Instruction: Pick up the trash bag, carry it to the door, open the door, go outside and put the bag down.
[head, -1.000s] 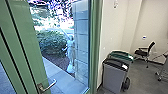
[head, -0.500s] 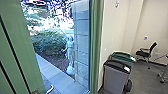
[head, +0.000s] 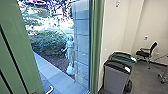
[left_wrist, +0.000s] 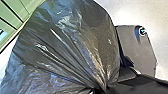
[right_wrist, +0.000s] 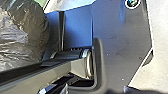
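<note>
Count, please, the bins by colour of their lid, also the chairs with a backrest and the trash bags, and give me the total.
Bin with green lid: 1
Bin with dark lid: 1
Chair with backrest: 1
Trash bag: 1 (I take both wrist views as showing the same one)
Total: 4

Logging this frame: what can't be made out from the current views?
- Contents of the trash bag: left wrist view, hidden by its dark plastic.
- Rest of the door handle: head view, cut off by the bottom edge.
- Lower body of the green-lidded bin: head view, mostly behind the dark-lidded bin.
- Wording on the white label: head view, too small to read.
</note>
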